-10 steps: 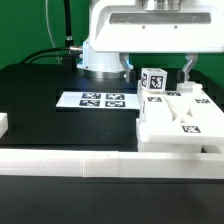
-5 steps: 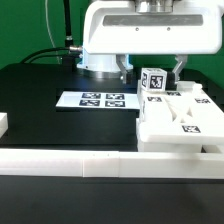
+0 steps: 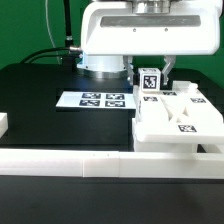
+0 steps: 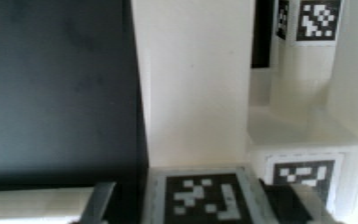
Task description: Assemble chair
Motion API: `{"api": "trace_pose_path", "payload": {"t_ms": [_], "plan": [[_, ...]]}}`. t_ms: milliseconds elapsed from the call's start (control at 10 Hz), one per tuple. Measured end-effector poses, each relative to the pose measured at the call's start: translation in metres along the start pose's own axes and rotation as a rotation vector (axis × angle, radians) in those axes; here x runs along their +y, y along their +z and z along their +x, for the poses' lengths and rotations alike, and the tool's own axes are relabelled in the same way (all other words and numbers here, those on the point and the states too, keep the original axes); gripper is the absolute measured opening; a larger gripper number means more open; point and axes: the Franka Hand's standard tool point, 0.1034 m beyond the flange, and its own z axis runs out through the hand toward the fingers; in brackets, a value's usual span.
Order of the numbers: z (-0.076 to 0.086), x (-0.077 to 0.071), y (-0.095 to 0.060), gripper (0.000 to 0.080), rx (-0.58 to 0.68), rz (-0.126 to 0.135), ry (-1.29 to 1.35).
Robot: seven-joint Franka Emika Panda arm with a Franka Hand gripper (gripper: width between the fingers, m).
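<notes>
exterior view | gripper straddles the tagged post at the back of the chair | chair sits at the exterior view's right, against the border wall | grip: cannot tell if clamped or merely flanking | advice: keep post vertical, press straight down, no twisting

- One arm, carrying one gripper with two jaws.
- One chair, a single cluster of white parts at the counter's edge on the exterior view's right.
- At least five marker tags can be counted on the chair in the exterior view, and four in the wrist view.
- One marker board mid-counter; it has four tags of its own.
- One long low border wall along the counter's near edge.
- One short white block at the edge on the exterior view's left.
</notes>
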Motion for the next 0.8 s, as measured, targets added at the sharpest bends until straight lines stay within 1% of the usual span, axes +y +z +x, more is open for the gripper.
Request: {"api": "trace_pose_path", "payload": {"t_ms": [100, 400, 800], "plan": [[0.0, -0.0002, 0.0, 0.0281, 0.0, 0.001, 0.018], [-0.0002, -0.0024, 0.0, 0.0281, -0.002, 0.012, 0.207], [-0.0008, -0.008, 0.0002, 0.0281, -0.011, 0.043, 0.483]]}}
